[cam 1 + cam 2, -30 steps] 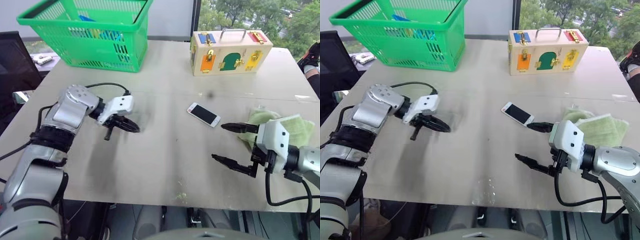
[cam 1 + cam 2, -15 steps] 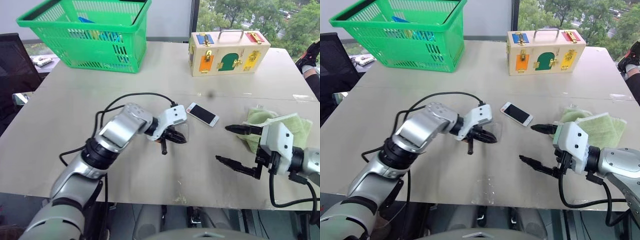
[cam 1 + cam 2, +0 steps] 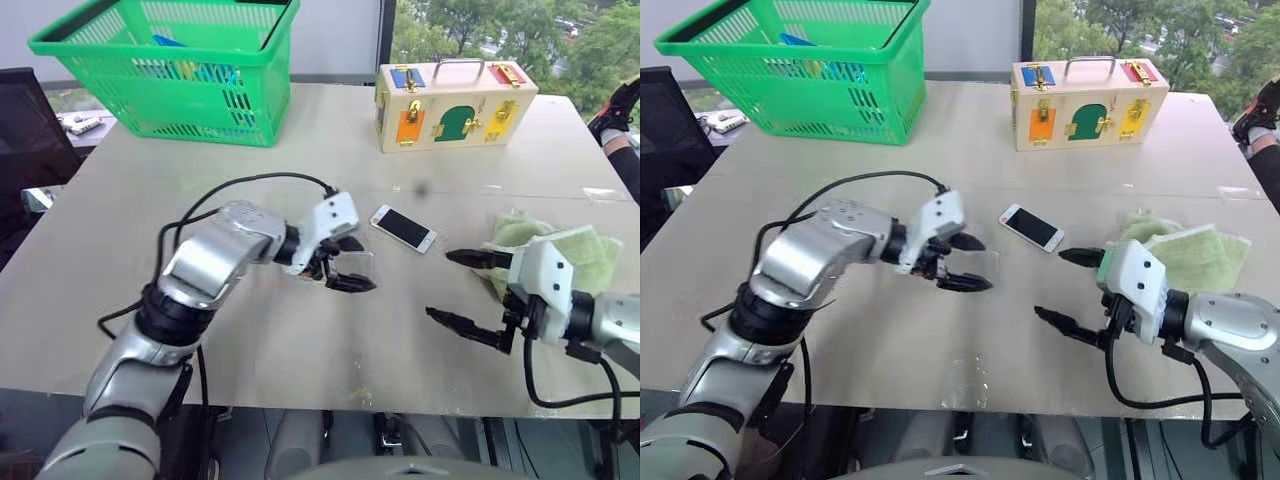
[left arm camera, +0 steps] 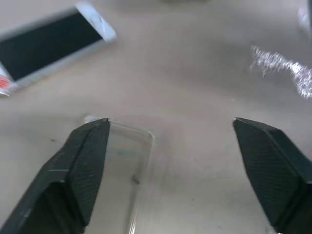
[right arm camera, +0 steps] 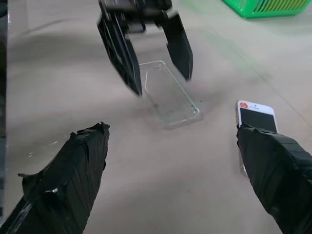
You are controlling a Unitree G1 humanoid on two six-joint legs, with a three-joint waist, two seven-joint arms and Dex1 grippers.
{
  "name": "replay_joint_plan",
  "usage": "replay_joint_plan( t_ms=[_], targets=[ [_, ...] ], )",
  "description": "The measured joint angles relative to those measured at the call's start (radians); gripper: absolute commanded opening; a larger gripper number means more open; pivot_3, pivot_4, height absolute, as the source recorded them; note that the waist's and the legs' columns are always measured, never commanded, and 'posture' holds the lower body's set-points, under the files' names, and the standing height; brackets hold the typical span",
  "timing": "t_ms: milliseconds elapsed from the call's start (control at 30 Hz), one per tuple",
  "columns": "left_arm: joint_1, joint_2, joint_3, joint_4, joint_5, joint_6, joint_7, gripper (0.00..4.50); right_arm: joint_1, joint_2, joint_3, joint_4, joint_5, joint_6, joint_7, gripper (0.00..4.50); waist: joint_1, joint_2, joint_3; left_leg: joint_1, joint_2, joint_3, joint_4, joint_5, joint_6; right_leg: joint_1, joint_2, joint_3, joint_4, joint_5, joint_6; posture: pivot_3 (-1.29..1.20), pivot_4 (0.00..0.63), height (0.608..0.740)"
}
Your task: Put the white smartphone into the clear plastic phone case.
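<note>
The white smartphone [image 3: 404, 229] lies screen up on the table, a little right of the middle. Just to its left the clear plastic phone case [image 5: 170, 95] lies flat on the table. My left gripper [image 3: 351, 265] hovers open over the case's near end; one finger [image 4: 83, 161] overlaps the case's edge [image 4: 124, 165], the other stands clear of it. Nearer the front edge, right of the case, my right gripper [image 3: 441, 285] is open and holds nothing. The phone [image 5: 256, 119] sits beside one of its fingers.
A pale green cloth [image 3: 580, 250] lies under my right arm at the table's right side. A green basket [image 3: 170, 65] stands at the back left, and a wooden latch box [image 3: 455, 100] at the back right. The table's front edge [image 3: 330, 405] is close.
My left arm swung from the table's left side to just beside the phone. Its gripper, shut before, has opened, and the case now lies on the table. The right arm kept still.
</note>
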Motion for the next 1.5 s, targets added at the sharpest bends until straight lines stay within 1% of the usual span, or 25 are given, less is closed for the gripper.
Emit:
replay_joint_plan(
  t_ms=[100,267,300,333,400,467,500,567,700,833,967,1067,1167,1267,1500],
  targets=[
    [0.077,0.01,0.088,-0.002,-0.011,-0.091,0.027,4.02,-0.043,0.018,0.03,0.03,-0.003,0.006,-0.016,4.5,-0.001,0.0,0.0,0.0,0.0,0.0,0.0,0.0,0.0,0.0,0.0,0.0,0.0,0.0,0.0,0.0,0.15,0.74],
    [0.212,-0.042,0.242,0.002,-0.053,-0.246,0.096,4.02,-0.152,0.099,0.112,0.084,-0.011,0.035,-0.066,4.5,0.002,0.0,0.0,0.0,0.0,0.0,0.0,0.0,0.0,0.0,0.0,0.0,0.0,0.0,0.0,0.0,0.15,0.74],
    [0.243,-0.043,0.28,0.0,-0.083,-0.257,0.093,4.28,-0.193,0.123,0.136,0.114,-0.01,0.067,-0.088,4.5,-0.003,0.0,0.0,0.0,0.001,0.001,0.0,0.0,0.0,0.0,0.0,0.0,0.0,0.0,0.0,0.0,0.15,0.74],
    [0.256,-0.045,0.299,-0.001,-0.104,-0.259,0.092,4.28,-0.212,0.135,0.148,0.138,-0.012,0.087,-0.104,4.5,-0.001,0.0,0.0,0.0,0.0,0.001,0.0,0.0,0.0,0.0,-0.001,0.0,0.0,0.0,0.0,0.0,0.15,0.74],
    [0.312,-0.054,0.38,-0.034,-0.169,-0.258,0.108,4.28,-0.281,0.164,0.196,0.223,-0.044,0.128,-0.139,4.5,-0.001,0.0,0.0,0.0,0.0,0.001,0.0,0.0,0.0,0.0,-0.001,0.0,0.0,0.0,0.0,0.0,0.15,0.74],
    [0.412,-0.053,0.472,-0.095,-0.234,-0.255,0.131,4.28,-0.351,0.183,0.265,0.312,-0.109,0.134,-0.147,4.5,-0.007,0.0,0.0,0.0,0.001,0.001,-0.001,0.0,0.0,-0.001,-0.001,0.001,0.0,0.0,0.0,0.0,0.15,0.74],
    [0.426,-0.053,0.48,-0.103,-0.246,-0.252,0.136,4.28,-0.359,0.187,0.275,0.329,-0.122,0.134,-0.147,4.5,-0.004,0.0,0.0,0.0,0.001,0.001,-0.001,0.0,0.0,-0.001,-0.001,0.001,0.0,0.0,0.0,0.0,0.15,0.74],
    [0.49,-0.049,0.52,-0.148,-0.286,-0.243,0.157,4.28,-0.424,0.213,0.337,0.401,-0.179,0.125,-0.147,4.5,-0.001,0.0,0.0,-0.001,0.0,0.001,-0.001,0.0,0.0,-0.002,-0.001,0.001,0.0,0.0,0.0,0.0,0.15,0.74],
    [0.58,-0.027,0.559,-0.195,-0.33,-0.244,0.173,4.28,-0.529,0.277,0.408,0.553,-0.276,0.103,-0.148,4.5,0.0,0.0,0.0,0.0,0.0,0.001,-0.001,0.0,0.0,-0.001,-0.001,0.001,0.0,0.0,0.0,0.0,0.15,0.74],
    [0.652,-0.006,0.588,-0.2,-0.344,-0.26,0.178,4.28,-0.629,0.348,0.456,0.771,-0.356,0.063,-0.136,4.5,-0.001,0.0,0.0,0.0,0.0,0.002,-0.001,0.0,0.0,-0.001,-0.001,0.001,0.0,0.0,0.0,0.0,0.15,0.74],
    [0.684,-0.007,0.589,-0.23,-0.35,-0.282,0.205,4.28,-0.712,0.38,0.476,0.974,-0.421,0.008,-0.103,4.5,0.002,0.0,0.0,-0.001,0.0,0.002,-0.001,0.0,0.0,-0.001,-0.001,0.001,0.0,0.002,-0.003,0.0,0.15,0.74],
    [0.71,-0.008,0.596,-0.243,-0.362,-0.287,0.237,4.28,-0.772,0.388,0.481,1.141,-0.463,-0.053,-0.051,4.5,0.0,0.0,0.0,-0.001,0.0,0.002,-0.001,0.0,0.0,-0.002,-0.001,0.001,0.0,0.002,-0.004,0.0,0.15,0.74],
    [0.739,-0.008,0.6,-0.263,-0.37,-0.299,0.256,4.28,-0.812,0.387,0.496,1.212,-0.485,-0.084,0.023,4.5,-0.002,0.001,0.0,0.0,0.0,0.002,-0.001,0.0,0.0,-0.001,-0.001,0.001,0.0,0.002,-0.003,0.0,0.15,0.74],
    [0.762,-0.009,0.605,-0.274,-0.377,-0.312,0.275,4.28,-0.834,0.372,0.505,1.243,-0.505,-0.08,0.095,4.5,0.003,0.001,-0.001,0.0,0.0,0.002,-0.001,0.0,0.0,-0.001,-0.001,0.001,0.0,0.002,-0.004,0.0,0.15,0.74],
    [0.78,-0.015,0.604,-0.301,-0.379,-0.331,0.318,4.28,-0.917,0.364,0.558,1.314,-0.576,-0.024,0.208,4.5,0.01,0.001,-0.004,0.0,0.0,0.002,-0.001,0.0,0.0,-0.001,-0.002,0.001,0.0,0.002,-0.004,0.0,0.15,0.74]
  ],
)
